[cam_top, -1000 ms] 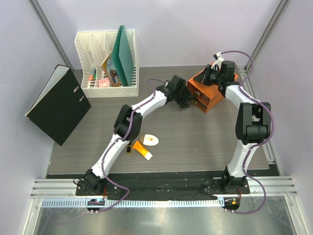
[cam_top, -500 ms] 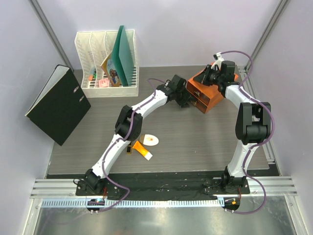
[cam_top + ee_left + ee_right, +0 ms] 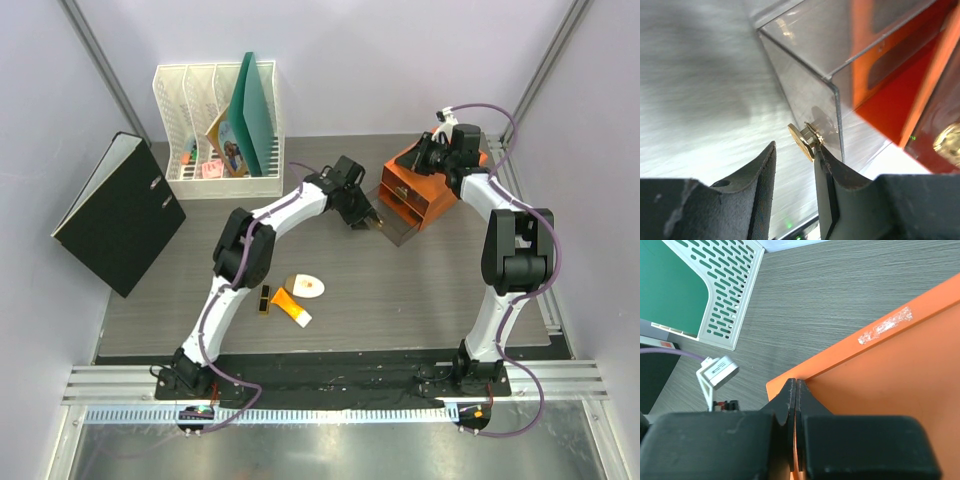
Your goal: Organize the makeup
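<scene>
**Left end effector** (image 3: 794, 150): the jaws are partly open and set either side of the gold knob (image 3: 801, 140) of the clear drawer (image 3: 805, 95). The knob is touched by one finger only, with a gap on the other side, so nothing is clamped.

**Right end effector** (image 3: 796, 390): it is fully closed on nothing and pressed on top of the orange drawer box (image 3: 430, 205).

**Makeup**: the white oval compact (image 3: 307, 286), orange white-capped tube (image 3: 290, 306) and black-gold lipstick (image 3: 264, 301) lie together on the counter (image 3: 450, 290), well apart from the box at about 7 o'clock from it. None is held.

**Hazards**
- The knob may be lost from the loose jaws if the pull is resumed before they close.
- The drawer may be drawn right out and tipped — though much of it still appears to be left inside the box.
- The box may be dragged if the downward press is eased.

**Change from a second earlier**
- The drawer is drawn out toward 7 o'clock.
- The left end effector is shifted the same way — and narrowed.
- The makeup and the right arm are unmoved.
</scene>
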Available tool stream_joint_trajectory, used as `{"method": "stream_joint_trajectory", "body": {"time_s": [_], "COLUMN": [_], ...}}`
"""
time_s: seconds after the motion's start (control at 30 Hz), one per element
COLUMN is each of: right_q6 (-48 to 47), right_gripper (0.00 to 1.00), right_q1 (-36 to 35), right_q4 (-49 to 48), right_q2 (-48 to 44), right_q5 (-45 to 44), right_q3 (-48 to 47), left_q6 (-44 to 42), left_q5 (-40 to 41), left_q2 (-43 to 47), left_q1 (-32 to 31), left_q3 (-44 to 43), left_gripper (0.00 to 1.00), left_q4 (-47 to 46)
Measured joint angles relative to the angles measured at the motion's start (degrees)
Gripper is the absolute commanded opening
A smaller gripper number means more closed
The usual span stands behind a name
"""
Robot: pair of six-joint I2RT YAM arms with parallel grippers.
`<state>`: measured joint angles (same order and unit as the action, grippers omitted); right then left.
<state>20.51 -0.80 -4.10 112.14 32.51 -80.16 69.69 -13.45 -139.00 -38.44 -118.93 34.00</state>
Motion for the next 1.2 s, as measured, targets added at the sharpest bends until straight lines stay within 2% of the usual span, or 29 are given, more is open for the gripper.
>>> {"method": "stream_joint_trajectory", "body": {"time_s": [0.17,0.33,0.43,0.57,0.7,0.8,1.2], "right_q6": [0.00,0.00,0.00,0.00,0.00,0.02,0.00], "right_gripper": [0.01,0.01,0.01,0.01,0.01,0.01,0.01], "right_q1": [0.04,0.13,0.17,0.20,0.20,0.22,0.26], "right_q4": [0.04,0.09,0.09,0.20,0.48,0.74,1.29], "right_q2": [0.00,0.00,0.00,0.02,0.17,0.28,0.39], "right_q5": [0.15,0.44,0.59,0.63,0.70,0.81,0.92], "right_q3": [0.00,0.00,0.00,-0.07,-0.33,-0.57,-0.87], "left_q6": [-1.64,-3.89,-5.68,-10.47,-16.33,-19.82,-34.14], "left_q5": [-0.24,-0.07,0.44,3.13,6.64,8.96,18.75], "left_q2": [6.93,9.66,9.60,8.15,8.00,9.27,27.45], "left_q1": [1.57,2.43,2.43,1.62,-0.09,-1.03,-1.55], "left_q3": [10.88,14.58,13.79,8.33,3.34,3.17,20.33], "left_gripper": [0.34,0.41,0.47,0.57,0.64,0.65,0.74], "left_q4": [0.00,1.62,2.67,8.87,14.45,16.17,23.10]}}
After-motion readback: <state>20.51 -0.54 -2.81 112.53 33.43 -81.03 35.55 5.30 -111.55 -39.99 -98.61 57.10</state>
